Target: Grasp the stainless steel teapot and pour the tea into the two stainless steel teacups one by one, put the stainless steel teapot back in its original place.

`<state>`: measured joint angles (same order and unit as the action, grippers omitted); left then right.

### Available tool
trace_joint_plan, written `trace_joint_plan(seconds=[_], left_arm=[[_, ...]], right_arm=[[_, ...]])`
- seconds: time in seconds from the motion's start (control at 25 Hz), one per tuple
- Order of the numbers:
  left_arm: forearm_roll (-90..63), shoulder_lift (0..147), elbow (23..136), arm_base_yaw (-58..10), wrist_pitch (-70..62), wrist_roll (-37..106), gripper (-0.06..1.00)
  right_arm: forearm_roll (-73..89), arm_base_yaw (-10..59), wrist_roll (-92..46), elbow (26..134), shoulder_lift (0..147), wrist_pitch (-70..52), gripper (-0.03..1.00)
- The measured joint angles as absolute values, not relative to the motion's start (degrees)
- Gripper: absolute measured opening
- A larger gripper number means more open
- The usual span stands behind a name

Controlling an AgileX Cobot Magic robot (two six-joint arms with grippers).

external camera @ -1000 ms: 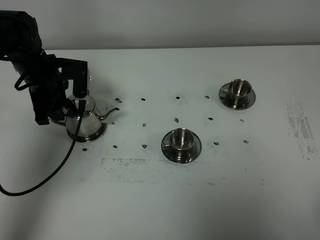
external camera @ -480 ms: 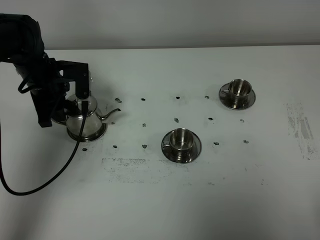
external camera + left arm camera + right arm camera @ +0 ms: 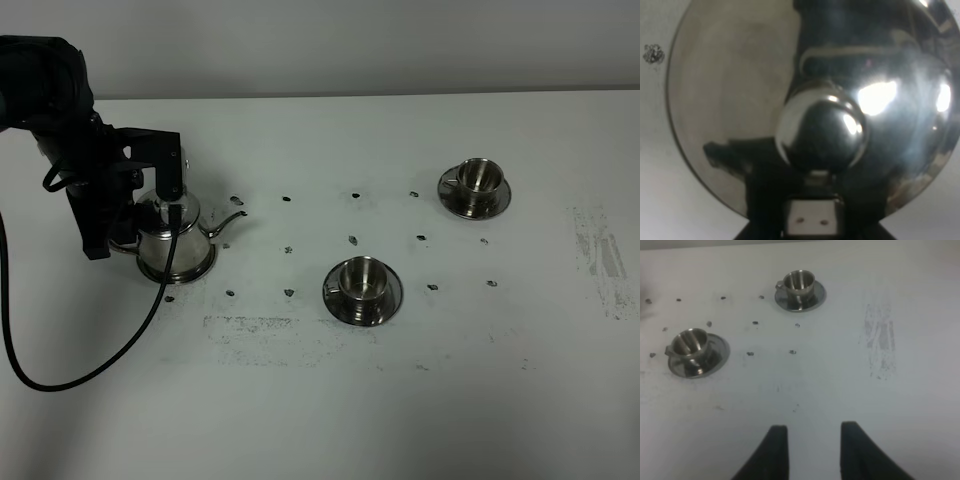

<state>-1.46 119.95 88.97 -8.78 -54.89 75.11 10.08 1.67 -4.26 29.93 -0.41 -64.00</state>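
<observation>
Upright on the tabletop's (image 3: 330,400) left side, the stainless steel teapot (image 3: 170,235) aims its spout rightward toward the two stainless steel teacups (image 3: 364,279). The left claw (image 3: 125,232) has clamped its lid knob.

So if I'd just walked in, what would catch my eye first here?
Probably the black left arm at the table's left edge, its left gripper shut on the shiny stainless steel teapot, whose thin spout points toward the middle. Then the two stainless steel teacups on saucers: one near the centre, one farther back on the right. The white table is speckled with dark marks.
</observation>
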Motion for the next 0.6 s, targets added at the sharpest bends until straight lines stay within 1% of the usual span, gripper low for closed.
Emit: trace_joint_plan(seconds=[0.44, 0.6], left_arm=[[-1.6, 112.0, 89.0, -9.0, -59.0, 75.0, 0.19], [-1.0, 112.0, 90.3, -11.5, -58.4, 74.1, 0.19]], right_arm=[[10.1, 1.7, -4.3, 29.9, -0.4, -64.0, 0.24], [10.1, 1.7, -4.3, 29.9, -0.4, -64.0, 0.24]])
